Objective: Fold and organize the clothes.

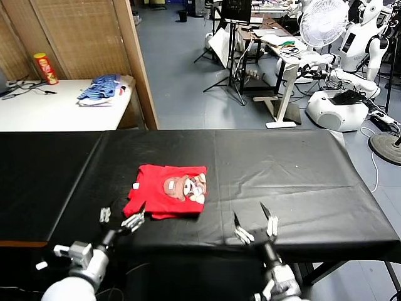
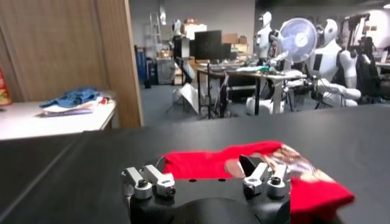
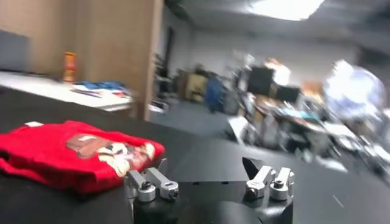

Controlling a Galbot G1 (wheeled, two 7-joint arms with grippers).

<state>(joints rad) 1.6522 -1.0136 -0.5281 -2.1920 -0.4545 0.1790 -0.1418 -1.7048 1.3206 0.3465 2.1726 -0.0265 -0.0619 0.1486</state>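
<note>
My head camera shows the red T-shirt [image 1: 166,198] folded on the black counter [image 1: 294,175], cartoon print up, small white tag at its left edge. My left tool [image 1: 120,217] hangs open just beside its near-left corner; my right tool [image 1: 255,224] stands open, well apart. Only the head view shows both tools. No writing is legible.

Grey floor [image 1: 188,75]. Wooden partition [image 1: 135,63] with woven panels. White side table [image 1: 56,103] bearing a red can [image 1: 45,68] and blue-and-white pile of garments [image 1: 100,89]. Black-covered worktable [image 1: 301,182]. Cluttered desks [image 1: 276,37], white fan [image 1: 322,22], tripod stand [image 1: 229,63].
</note>
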